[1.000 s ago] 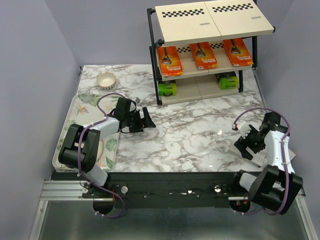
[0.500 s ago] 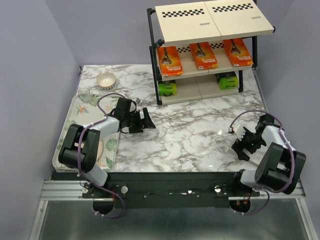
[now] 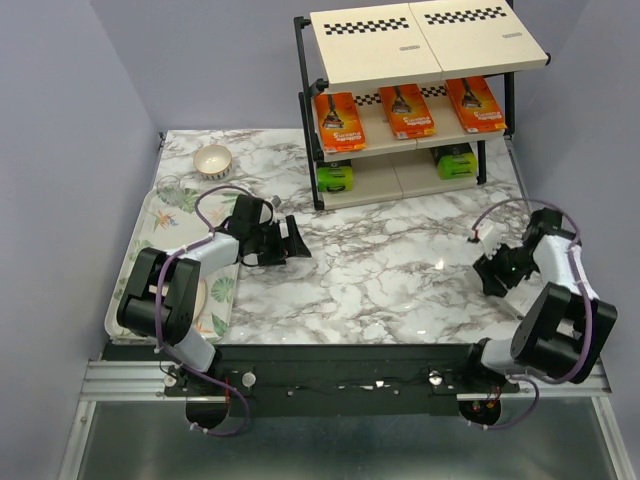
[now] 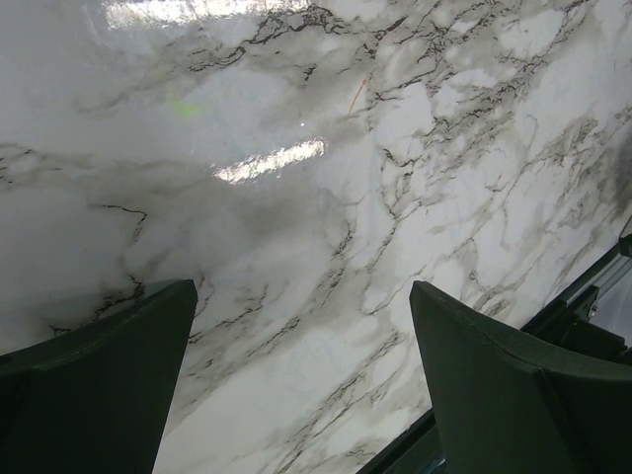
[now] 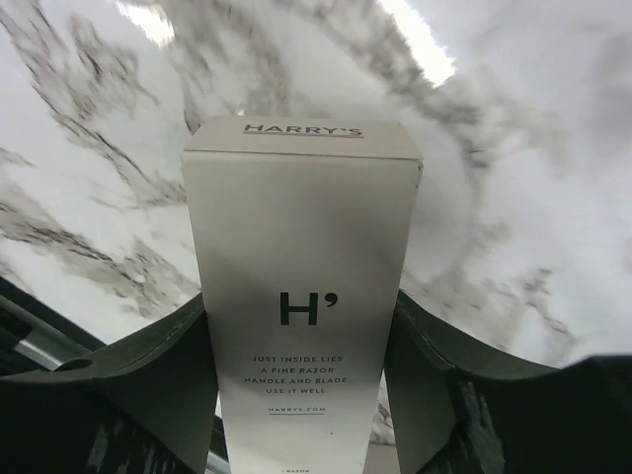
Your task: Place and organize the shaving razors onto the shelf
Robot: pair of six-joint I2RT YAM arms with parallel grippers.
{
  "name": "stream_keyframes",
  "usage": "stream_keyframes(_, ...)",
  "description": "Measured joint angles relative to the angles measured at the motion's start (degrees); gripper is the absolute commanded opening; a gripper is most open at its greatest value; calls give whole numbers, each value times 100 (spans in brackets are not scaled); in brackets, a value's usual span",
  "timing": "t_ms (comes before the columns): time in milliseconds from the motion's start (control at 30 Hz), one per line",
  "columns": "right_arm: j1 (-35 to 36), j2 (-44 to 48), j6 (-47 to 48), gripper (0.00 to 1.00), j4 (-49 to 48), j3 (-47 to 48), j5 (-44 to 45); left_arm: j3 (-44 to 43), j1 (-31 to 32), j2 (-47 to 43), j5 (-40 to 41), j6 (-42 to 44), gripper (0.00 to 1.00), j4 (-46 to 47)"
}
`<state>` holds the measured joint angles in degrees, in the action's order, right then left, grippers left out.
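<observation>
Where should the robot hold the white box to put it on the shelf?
By its two long narrow sides, near one end, coming from that end. The white box is slim, so it fits between the jaws of the right gripper, which holds it that way now. The free end could probably slide onto the shelf first.

White razor box [image 5: 301,286] in right pincer [image 5: 301,341]; orange packs [image 3: 406,110] on shelf [image 3: 430,40] mid-tier.
</observation>
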<state>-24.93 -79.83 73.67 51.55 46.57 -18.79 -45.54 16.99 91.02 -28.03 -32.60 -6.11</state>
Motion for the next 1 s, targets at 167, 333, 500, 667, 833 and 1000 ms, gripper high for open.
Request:
stream_keyframes(167,160,802,-745,62,752,1690,-1054,-9,0,0,4,-4,98,55)
stream_keyframes(333,1036,1436,-2422,60,415,2999,-1939,-199,2,0,2,-37,98,87)
stream_keyframes(500,1958,1139,-4651,56,-487,3810,-2039,-341,2,0,-4,-155,98,223)
stream_keyframes(667,2277,103,-6509,56,-1091,5445,-1495,-289,2,-28,-4,-286,98,356)
stream_keyframes(833,2339,-761,-7573,56,-1596,7197,-796,184,0,-457,-7,-417,98,444)
stream_keyframes(1000,2461,-1410,-8032,62,-2065,8579,-37,557,-2,-741,-11,-555,98,595)
